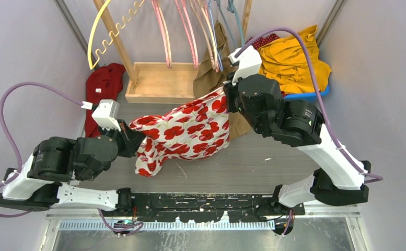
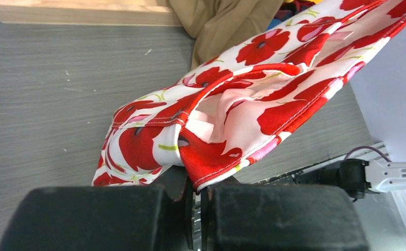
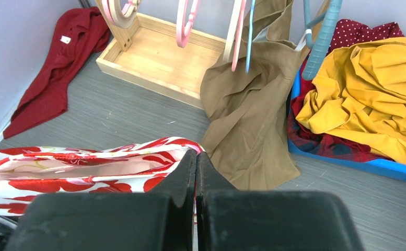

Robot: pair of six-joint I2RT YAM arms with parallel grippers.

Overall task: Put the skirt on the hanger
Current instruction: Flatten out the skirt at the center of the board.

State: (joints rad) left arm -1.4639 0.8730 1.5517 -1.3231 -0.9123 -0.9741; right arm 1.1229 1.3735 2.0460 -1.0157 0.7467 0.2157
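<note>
The left gripper point(image 2: 196, 191) is pinched tight on a hemmed edge of the skirt point(image 2: 253, 104), its 2 fingers pressed together with the red-and-white poppy cloth between them. The right gripper point(image 3: 196, 162) is likewise clamped on the skirt's opposite edge, with no gap between its fingers.

From above, the skirt point(image 1: 185, 130) hangs stretched between the 2 grippers, just on the near side of the wooden base point(image 1: 159, 82). Its right end is held higher, and its left end sags toward the grey table point(image 1: 274, 157).

The hangers point(image 1: 164, 31) rise above the wooden base, pink, yellow and blue. A tan garment point(image 3: 247, 115) droops from them at the base's right end. A red garment point(image 1: 104, 86) lies left of the base. Further right of the base, a yellow garment point(image 1: 292, 63) is heaped in a blue bin point(image 1: 308, 95).
</note>
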